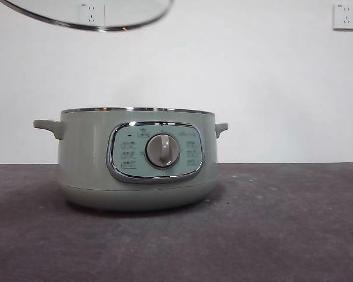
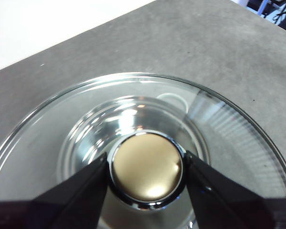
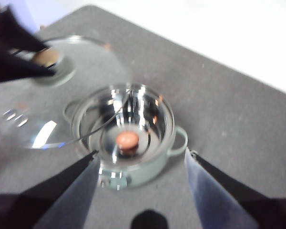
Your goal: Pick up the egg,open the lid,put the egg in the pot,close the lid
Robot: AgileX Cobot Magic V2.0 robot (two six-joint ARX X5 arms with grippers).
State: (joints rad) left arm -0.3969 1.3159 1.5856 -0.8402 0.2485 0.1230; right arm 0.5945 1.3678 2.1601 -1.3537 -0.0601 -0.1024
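The left gripper [image 2: 146, 167] has its two black jaws closed against opposite sides of the knob [image 2: 146, 166] of the lid [image 2: 229, 129], one jaw at each flank of the brass-coloured metal top, with no gap showing between jaw and knob. The glass dome spreads out around the knob and fills most of the left wrist picture, with the grey table [image 2: 181, 43] seen through and beyond it.

In the front view the lid [image 1: 88, 20] hangs in the air at the upper left of the frame, only its lower rim and part of the glass showing, tilted and well clear of the pot [image 1: 135, 164]. The pot stands uncovered on the table [image 1: 282, 229] at the centre left of the frame, its control panel and grey dial [image 1: 162, 150] facing the camera. No gripper shows in this view.

The right gripper [image 3: 140, 160] hovers above the pot [image 3: 128, 138], its jaws spread wide apart and holding nothing; most of the pot shows between them. The egg [image 3: 127, 140] lies on the shiny bottom inside the pot, near its middle. In the upper left of the right wrist picture the left gripper [image 3: 47, 64] appears as dark shapes meeting at the lid's knob, with the lid [image 3: 66, 90] held to the side of the pot and its edge overlapping the pot's rim in the picture. This picture is blurred.
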